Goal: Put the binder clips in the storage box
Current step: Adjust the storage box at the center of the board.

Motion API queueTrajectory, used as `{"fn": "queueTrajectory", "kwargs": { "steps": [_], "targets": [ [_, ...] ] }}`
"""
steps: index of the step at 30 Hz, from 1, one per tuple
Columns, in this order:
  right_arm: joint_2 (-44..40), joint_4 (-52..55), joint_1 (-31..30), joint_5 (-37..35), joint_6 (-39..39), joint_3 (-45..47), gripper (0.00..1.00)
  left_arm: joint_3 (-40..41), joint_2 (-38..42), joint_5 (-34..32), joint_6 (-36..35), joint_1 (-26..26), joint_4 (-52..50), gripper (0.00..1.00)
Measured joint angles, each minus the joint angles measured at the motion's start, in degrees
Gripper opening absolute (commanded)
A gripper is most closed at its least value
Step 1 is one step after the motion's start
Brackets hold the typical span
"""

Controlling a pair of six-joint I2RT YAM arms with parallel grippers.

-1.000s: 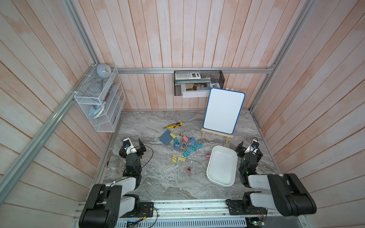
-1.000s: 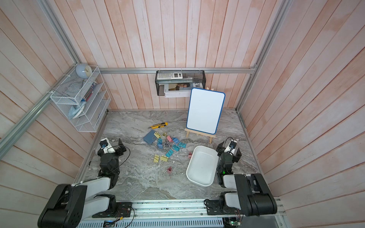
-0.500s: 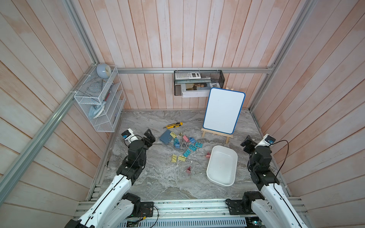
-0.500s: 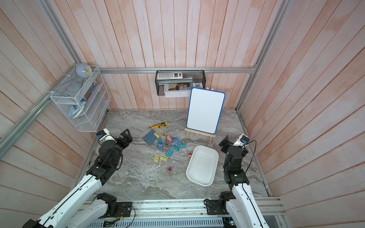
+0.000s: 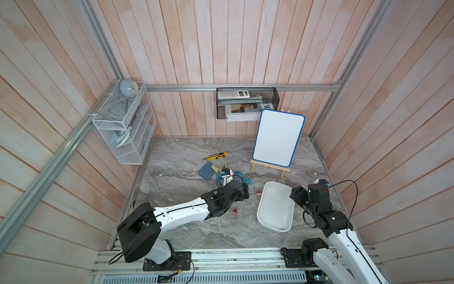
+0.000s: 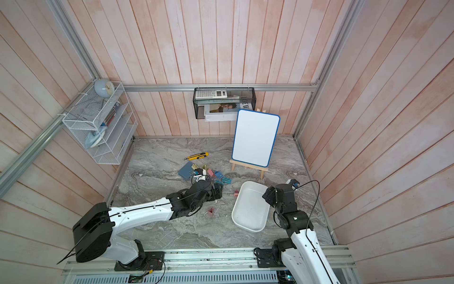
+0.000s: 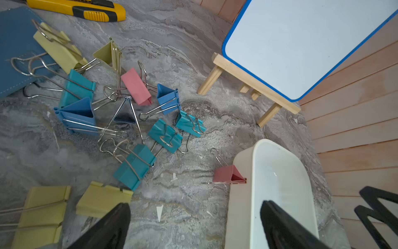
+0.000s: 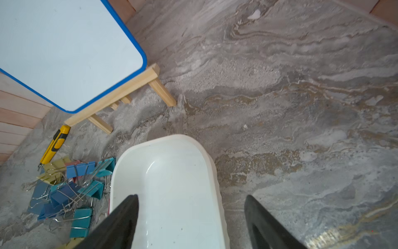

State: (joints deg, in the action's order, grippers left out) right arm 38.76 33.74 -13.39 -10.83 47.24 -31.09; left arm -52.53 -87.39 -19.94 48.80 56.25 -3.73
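On the grey marble tabletop [image 5: 177,177], to the left of the storage box [image 5: 276,209], the binder clips [image 7: 164,135] lie in a loose heap, all outside the tray. One pink clip [image 7: 226,174] touches its outer wall. Left gripper [image 7: 193,222] hovers over bare marble between heap and box, jaws spread wide, holding nothing. Right gripper [image 8: 191,215] straddles the box wall on its own side, one finger over the interior, one outside. Jaws apart, no contact seen. Utility knife [image 7: 81,9] and blue-grey pad [image 7: 15,43] lie at the heap's far edge.
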Motion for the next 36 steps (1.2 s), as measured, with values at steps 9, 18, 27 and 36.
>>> {"fn": "queueTrajectory", "kwargs": {
  "steps": [9,18,27,36],
  "targets": [
    [13.70,2.54,-10.34,-7.06,6.25,-0.04,0.50,-1.09,-0.48,0.24,-6.16,-1.81,0.28,1.00],
    [11.80,2.84,-16.76,-13.84,11.74,0.55,0.30,1.40,2.34,2.23,-7.37,-7.43,0.07,1.00],
    [8.09,4.07,-28.35,-17.14,23.43,2.34,0.50,1.55,2.47,2.99,-6.10,-7.82,0.70,1.00],
    [2.47,11.06,-27.69,-27.61,18.40,-2.21,0.91,2.38,5.75,2.60,-3.74,-7.65,0.28,1.00]
  ]
}}
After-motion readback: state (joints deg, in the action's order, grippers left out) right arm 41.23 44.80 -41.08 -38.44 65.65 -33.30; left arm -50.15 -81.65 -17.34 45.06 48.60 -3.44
